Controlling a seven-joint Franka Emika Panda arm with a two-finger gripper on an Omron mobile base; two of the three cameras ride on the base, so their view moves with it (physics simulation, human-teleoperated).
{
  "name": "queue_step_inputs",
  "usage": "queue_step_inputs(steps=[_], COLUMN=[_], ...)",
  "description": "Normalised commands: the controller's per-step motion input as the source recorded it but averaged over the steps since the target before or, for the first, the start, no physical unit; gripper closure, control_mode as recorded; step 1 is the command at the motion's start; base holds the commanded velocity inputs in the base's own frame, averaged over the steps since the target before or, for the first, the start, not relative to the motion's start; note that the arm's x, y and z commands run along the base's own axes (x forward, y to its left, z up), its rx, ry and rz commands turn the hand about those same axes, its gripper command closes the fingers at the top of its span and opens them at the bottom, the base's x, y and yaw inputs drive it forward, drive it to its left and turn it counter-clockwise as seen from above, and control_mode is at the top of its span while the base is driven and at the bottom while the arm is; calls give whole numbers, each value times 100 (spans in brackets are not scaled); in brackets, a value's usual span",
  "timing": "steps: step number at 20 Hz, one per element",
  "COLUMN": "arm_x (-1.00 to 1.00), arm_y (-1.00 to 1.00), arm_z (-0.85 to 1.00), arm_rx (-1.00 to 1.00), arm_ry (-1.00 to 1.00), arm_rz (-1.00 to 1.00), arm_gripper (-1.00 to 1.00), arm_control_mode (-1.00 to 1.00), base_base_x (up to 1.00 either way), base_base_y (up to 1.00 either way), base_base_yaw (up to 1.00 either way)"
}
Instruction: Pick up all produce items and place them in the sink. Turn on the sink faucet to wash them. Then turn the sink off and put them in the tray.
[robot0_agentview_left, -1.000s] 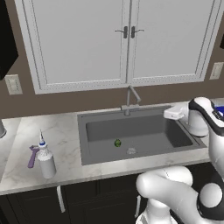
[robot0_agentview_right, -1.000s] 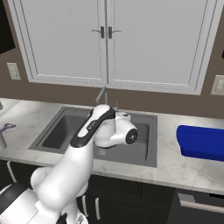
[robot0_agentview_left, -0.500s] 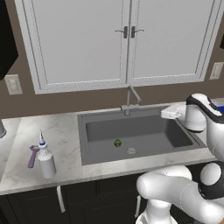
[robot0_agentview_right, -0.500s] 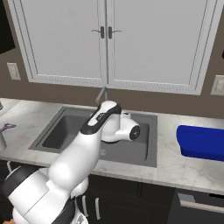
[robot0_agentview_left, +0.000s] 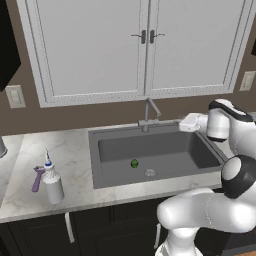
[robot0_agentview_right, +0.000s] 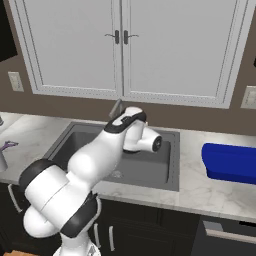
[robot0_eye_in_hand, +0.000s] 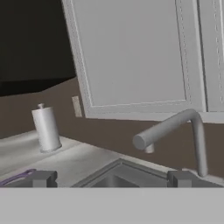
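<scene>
Over the last second the white arm has swung its wrist up and back along the right side of the basin, so the hand now sits level with the counter's rear edge, just right of the slim grey metal faucet (robot0_agentview_left: 150, 114); nothing else has shifted. The two-finger gripper (robot0_eye_in_hand: 109, 178) points leftward across the sink toward that faucet, and in the hand view its two small dark fingertips (robot0_eye_in_hand: 42, 178) stand well apart with nothing between them, so the jaws are spread and empty. The faucet's angled spout (robot0_eye_in_hand: 168, 127) hangs above and between the tips, not touching them.

The large rectangular dark grey sink (robot0_agentview_left: 200, 155) holds the small round green lime-like fruit (robot0_agentview_left: 134, 163), which rests on the basin floor left of centre, near but apart from the round silver drain (robot0_agentview_left: 150, 173). The flat bright blue tray (robot0_agentview_right: 231, 161) lies on the marble counter to the right of the sink.

On the counter left of the basin stand a white spray bottle with a blue cap (robot0_agentview_left: 52, 181) and, just beside it, a purple tool (robot0_agentview_left: 37, 178). A white paper-towel roll (robot0_eye_in_hand: 46, 128) stands farther left.
</scene>
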Motion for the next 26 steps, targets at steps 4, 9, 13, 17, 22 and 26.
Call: queue_step_inputs(steps=[4,9,13,17,22,26], arm_x=[19,8,7,9,9,10], arm_y=[0,0,0,0,0,0], arm_z=[0,0,0,0,0,-1], arm_rx=[-1,-7,-9,-8,-8,-7], arm_ry=[-13,-13,-10,-6,-1,0], arm_rz=[10,5,2,1,0,0], arm_gripper=[-100,-100,-100,-100,-100,-100], arm_control_mode=[-100,-100,-100,-100,-100,-100], base_base_x=[0,0,0,0,0,0], base_base_y=[0,0,0,0,0,0], base_base_yaw=[0,0,0,0,0,0])
